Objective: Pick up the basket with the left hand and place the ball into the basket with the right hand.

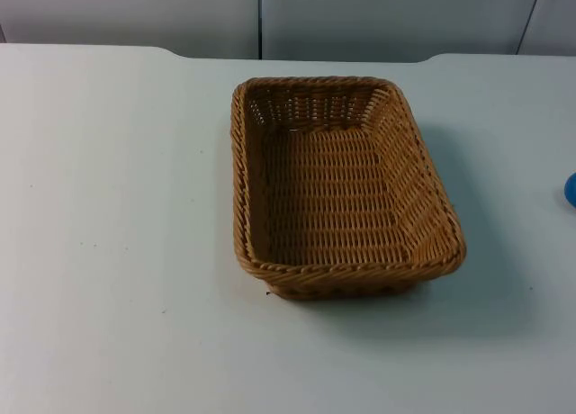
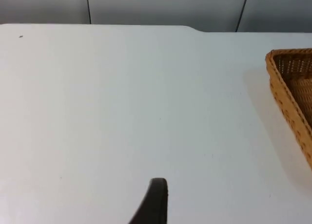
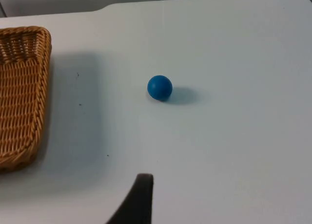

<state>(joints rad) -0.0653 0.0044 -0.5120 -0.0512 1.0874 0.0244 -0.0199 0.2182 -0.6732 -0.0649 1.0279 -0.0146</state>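
Left gripper (image 2: 157,204): one black fingertip over bare white table (image 2: 122,112), holding nothing, can't tell whether its jaws are apart or together; it sits well to the side of the basket (image 2: 292,95), whose far left rim corner is in its wrist view. Right gripper (image 3: 139,199): same story, one fingertip above the table, nothing held, jaw state can't tell. Ahead of it the ball (image 3: 160,87) rests on the table, apart from the basket's side wall. In the top view the basket (image 1: 342,184) sits flat and upright mid-table, empty, long axis running away from the camera; the ball (image 1: 571,190) is just a blue sliver at the right edge, well apart from the basket. Nothing started yet by the look of it: basket not lifted, ball untouched. Handling, my read: basket is woven wicker or plastic rattan, light, fairly stiff, with a thick braided rim that gives the fingers texture to bite. I'd pinch the left long wall over the rim, one finger inside and one outside, near mid-length so it doesn't tip when lifted. Ball is small, smooth, probably light and hard or slightly rubbery; it'll roll if nudged, so come straight down with fingers straddling its widest part and close centred. Risk: off-centre squeeze squirts it away.
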